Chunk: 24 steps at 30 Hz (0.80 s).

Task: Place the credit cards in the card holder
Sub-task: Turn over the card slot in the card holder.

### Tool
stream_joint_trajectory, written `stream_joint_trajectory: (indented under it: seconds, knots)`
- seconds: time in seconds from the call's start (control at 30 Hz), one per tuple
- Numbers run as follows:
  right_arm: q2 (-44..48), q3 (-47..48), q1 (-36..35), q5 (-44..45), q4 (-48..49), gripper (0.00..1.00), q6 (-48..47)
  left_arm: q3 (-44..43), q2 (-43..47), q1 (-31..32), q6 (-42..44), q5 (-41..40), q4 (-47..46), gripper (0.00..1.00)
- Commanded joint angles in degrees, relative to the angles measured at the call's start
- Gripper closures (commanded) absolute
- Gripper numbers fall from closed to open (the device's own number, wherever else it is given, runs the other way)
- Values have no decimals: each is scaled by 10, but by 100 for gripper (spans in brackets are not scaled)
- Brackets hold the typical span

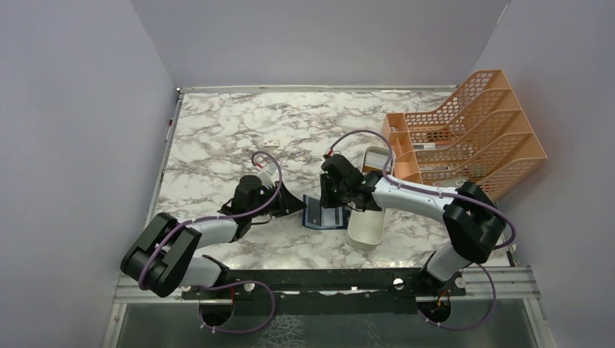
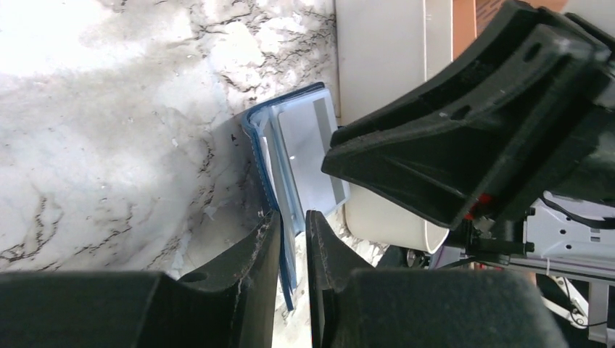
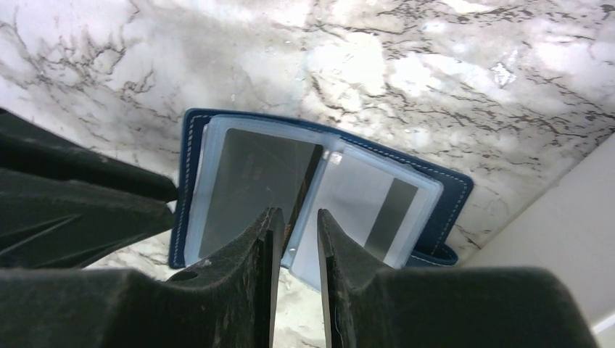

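Insertion step: pinching card holder's 9 o'clock edge with left gripper. Cannot tell what right gripper, jaws narrow over centre fold, grips. Next: fold left flap up and over to the right.

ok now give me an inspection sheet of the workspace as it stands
surface: marble table
job's things: card holder open on the table; grey credit cards sit in its clear sleeves
clutter: white tray, orange file rack, small white block
grippers: left tool straddles the holder's cover edge; right tool is narrow over the sleeves; grip unclear on both
cables: purple cables arch over the table
surroundings: plain walls on three sides
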<state>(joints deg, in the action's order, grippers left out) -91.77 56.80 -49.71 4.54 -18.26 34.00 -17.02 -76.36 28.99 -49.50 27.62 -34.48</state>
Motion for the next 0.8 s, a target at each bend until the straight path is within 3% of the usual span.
stream_joint_trajectory:
  seconds: [0.0,0.37,0.57,0.77]
  knots:
    - [8,-17,19,1,23,71,-5,-3,19,10,7,13,-23,78]
    - [4,-37,34,-20,45,71,-6,-9,-37,51,10,59,-141,69]
    - [0,-38,35,-30,54,72,-7,1,-41,55,30,29,-145,61]
    - [-3,-40,35,-38,57,72,-7,5,-64,55,38,-3,-123,62]
